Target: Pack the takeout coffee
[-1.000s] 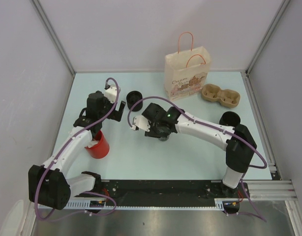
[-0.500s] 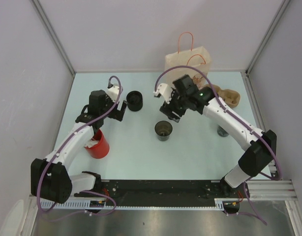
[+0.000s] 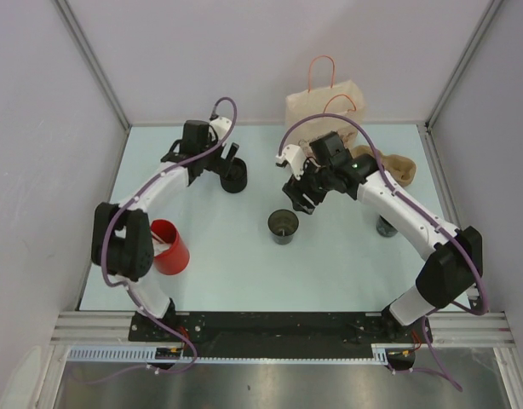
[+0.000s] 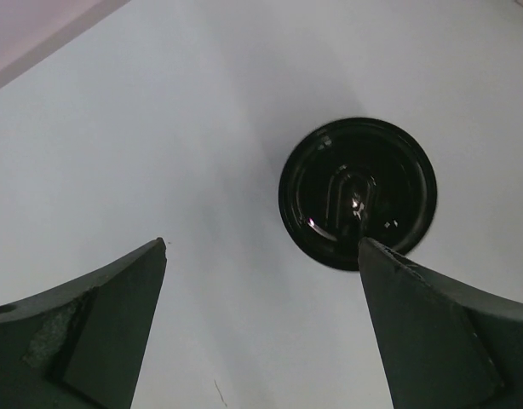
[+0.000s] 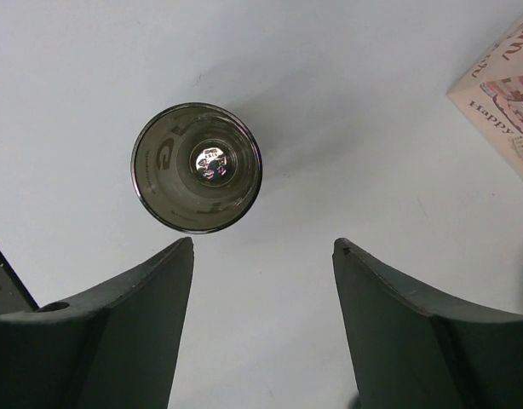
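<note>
Overhead view of a pale table (image 3: 227, 273) walled on three sides, with a paper bag (image 3: 317, 102) standing upright at the back edge. A brown cup tray (image 3: 402, 167) lies just beside the bag on its right, partly hidden by the right arm. A black cup (image 3: 235, 178) stands upright, in front of the bag and off to its left. The left claw (image 3: 229, 158) hangs right above it, jaws spread wide and holding nothing. From the left wrist camera the cup lies ahead of the claw and off toward the right finger (image 4: 432, 332), whose tip overlaps the cup's rim in that view. The claw probably needs to shift that way before the jaws can straddle the cup. A grey cup (image 3: 283, 227) stands mouth up, further out in front of the bag. The right claw (image 3: 301, 201) hovers between it and the bag, jaws parted and empty. From the right wrist camera this cup sits ahead and toward the left finger (image 5: 117, 332), clear of both fingers. Both cups have their long axis vertical, so a sideways pinch across the wall looks like the fitting grip. Each arm is nearest its own cup. Bare table surrounds both cups, giving free room to approach. A red cup (image 3: 170, 248) stands well away from the bag at the front left. Another dark cup (image 3: 386, 227) sits in front of the bag to the right, half hidden under the right arm.
</note>
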You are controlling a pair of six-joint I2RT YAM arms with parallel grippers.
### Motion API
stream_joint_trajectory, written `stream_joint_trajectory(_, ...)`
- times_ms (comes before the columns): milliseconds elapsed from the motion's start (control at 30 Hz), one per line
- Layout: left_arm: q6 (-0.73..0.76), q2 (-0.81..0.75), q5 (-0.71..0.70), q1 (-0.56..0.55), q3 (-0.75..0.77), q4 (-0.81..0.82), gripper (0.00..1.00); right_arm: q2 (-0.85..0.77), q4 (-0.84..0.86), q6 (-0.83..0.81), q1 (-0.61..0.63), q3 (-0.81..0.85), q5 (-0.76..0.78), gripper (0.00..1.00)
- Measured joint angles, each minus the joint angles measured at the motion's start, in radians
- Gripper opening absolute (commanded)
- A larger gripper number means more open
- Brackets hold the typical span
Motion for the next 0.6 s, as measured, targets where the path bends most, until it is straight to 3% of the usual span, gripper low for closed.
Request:
stream_joint_trajectory(233, 0.026, 0.169, -0.046, -0.002, 0.142, -0.001, 0.87, 0.000, 0.018, 0.003, 0.009, -0.006, 0.000, 0.70)
stream_joint_trajectory(600, 0.129, 0.256, -0.008, -0.004, 0.198, -0.002, 0.87, 0.000, 0.025, 0.003, 0.010, -0.032, 0.000, 0.70)
